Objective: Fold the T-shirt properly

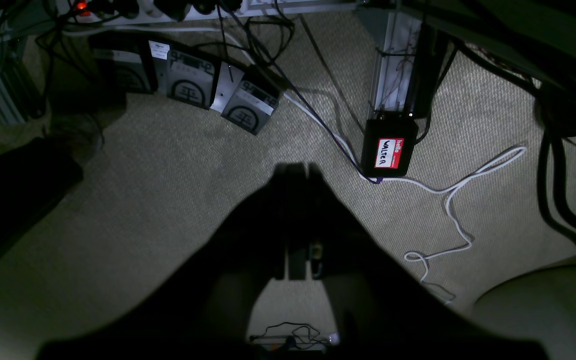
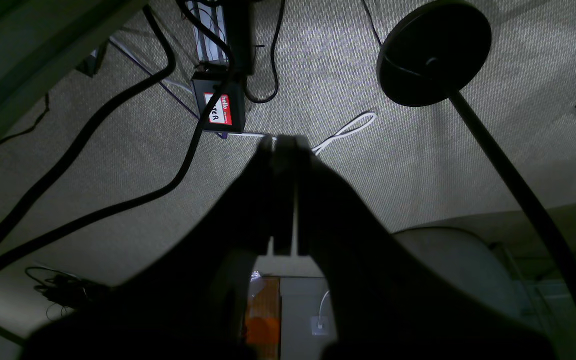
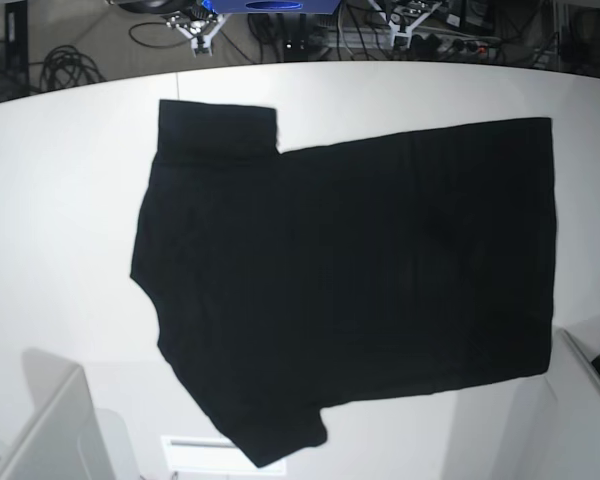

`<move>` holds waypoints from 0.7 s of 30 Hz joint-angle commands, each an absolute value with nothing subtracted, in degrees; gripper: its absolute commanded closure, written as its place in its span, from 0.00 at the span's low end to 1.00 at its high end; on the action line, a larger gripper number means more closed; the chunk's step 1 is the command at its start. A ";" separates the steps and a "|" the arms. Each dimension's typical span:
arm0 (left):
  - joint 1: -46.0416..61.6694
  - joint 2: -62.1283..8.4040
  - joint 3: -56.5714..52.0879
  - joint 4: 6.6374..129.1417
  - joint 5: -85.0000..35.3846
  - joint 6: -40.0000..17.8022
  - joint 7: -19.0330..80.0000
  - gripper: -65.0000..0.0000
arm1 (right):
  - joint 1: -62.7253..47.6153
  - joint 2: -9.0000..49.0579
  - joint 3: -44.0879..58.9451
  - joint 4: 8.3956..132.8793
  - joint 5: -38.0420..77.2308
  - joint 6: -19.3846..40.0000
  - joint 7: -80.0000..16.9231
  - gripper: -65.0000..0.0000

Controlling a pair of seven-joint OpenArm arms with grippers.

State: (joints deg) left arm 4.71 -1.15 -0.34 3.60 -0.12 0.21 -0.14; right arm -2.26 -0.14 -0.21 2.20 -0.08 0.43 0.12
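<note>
Base view showed the T-shirt (image 3: 350, 290) spread flat on the counter (image 3: 60, 230), ready for folding, while both arms' jaws hung clenched, empty, over the floor.

The T-shirt (image 3: 350, 280) lies spread flat on the table (image 3: 60, 230), filling most of its middle, with its sleeves toward the base view's left and its hem toward the right. Cables (image 3: 65, 65) lie on the floor behind the table's far edge. Both wrist cameras look down on carpet (image 1: 168, 165), where a labelled box (image 1: 388, 150) sits among loose cords.
</note>
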 commanded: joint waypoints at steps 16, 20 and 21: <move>4.97 -1.27 -0.48 3.38 -0.13 0.57 0.22 1.00 | -2.95 0.13 -0.22 2.15 -0.22 -0.04 -0.31 1.00; 4.88 -1.27 0.13 3.38 0.13 0.57 0.31 1.00 | -2.95 0.13 -0.22 2.15 -0.22 -0.04 -0.31 1.00; 4.79 -1.27 0.13 3.38 0.13 0.57 0.31 1.00 | -2.95 0.13 -0.22 2.15 -0.22 -0.04 -0.31 1.00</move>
State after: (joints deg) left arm 4.62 -1.15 0.10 3.53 -0.08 0.21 -0.14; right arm -2.92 -0.14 -0.21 2.17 -0.08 0.43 -0.14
